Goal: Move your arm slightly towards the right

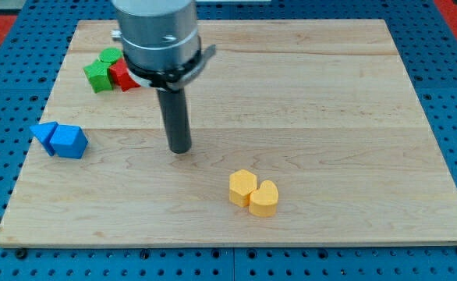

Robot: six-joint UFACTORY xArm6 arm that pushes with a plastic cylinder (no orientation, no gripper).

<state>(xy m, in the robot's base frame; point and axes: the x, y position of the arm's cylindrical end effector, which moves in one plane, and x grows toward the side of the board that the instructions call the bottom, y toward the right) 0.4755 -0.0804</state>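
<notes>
Currently my tip rests on bare surface, touching no block; no pincer is fitted. Toward the view's right and bottom sit two touching yellow blocks. Two blue blocks and a green-and-red cluster lie leftward.

Two blue blocks, a triangular prism and a cube, sat together. Two green blocks and one red block clustered behind the rod. Two yellow blocks, a hexagonal one and a heart-shaped one, touched.
</notes>
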